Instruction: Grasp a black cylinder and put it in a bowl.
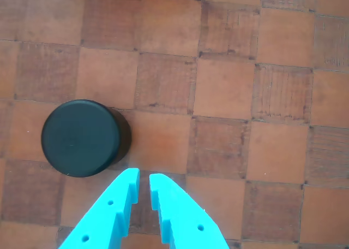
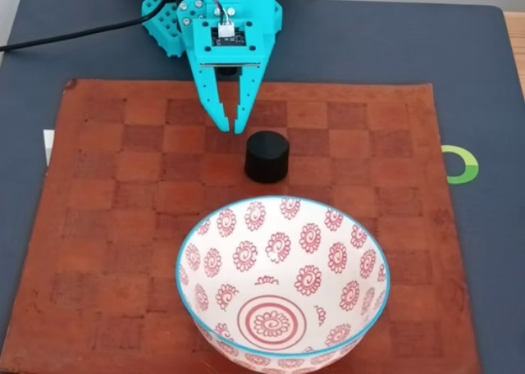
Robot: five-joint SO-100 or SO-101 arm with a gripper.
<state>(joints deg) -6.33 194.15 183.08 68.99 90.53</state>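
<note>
In the fixed view, the large white ceramic bowl with red flower medallions (image 2: 283,280) sits at the brown checkered mat's (image 2: 107,226) near edge; bare mat lies on either side. Beyond it, apart, stands the squat matte black cylinder (image 2: 267,157). Just behind, the turquoise two-finger gripper (image 2: 232,128) holds nothing, its tips nearly together.

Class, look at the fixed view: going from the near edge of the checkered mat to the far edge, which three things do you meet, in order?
Bowl → black cylinder → gripper, its fingers almost closed and holding nothing.
</note>
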